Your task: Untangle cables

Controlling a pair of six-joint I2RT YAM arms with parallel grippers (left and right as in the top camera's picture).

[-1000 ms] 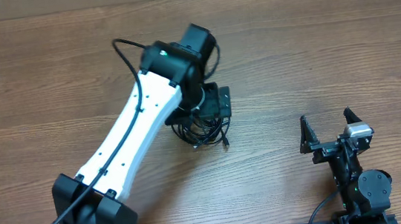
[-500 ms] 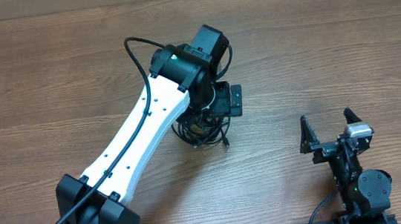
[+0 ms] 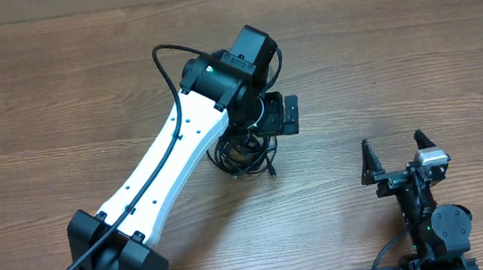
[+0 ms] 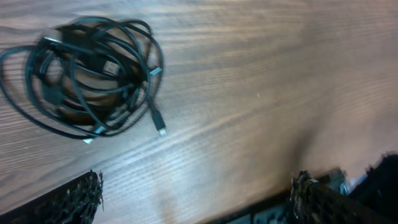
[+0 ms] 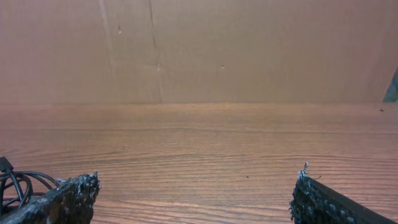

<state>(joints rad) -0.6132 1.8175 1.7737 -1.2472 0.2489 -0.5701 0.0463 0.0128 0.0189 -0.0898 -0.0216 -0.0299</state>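
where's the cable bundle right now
The cable bundle lies coiled on the table near its middle, close by the left gripper, well left of the right gripper; it shows upper left in the left wrist view.

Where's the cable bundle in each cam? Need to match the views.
Overhead: cable bundle near centre, partly under the left arm.
Left wrist: upper left, whole coil in view.
Right wrist: thin black loops at the lower-left edge, likely part of the bundle, cut off by the frame.
Shared landmark: the wood-grain table.
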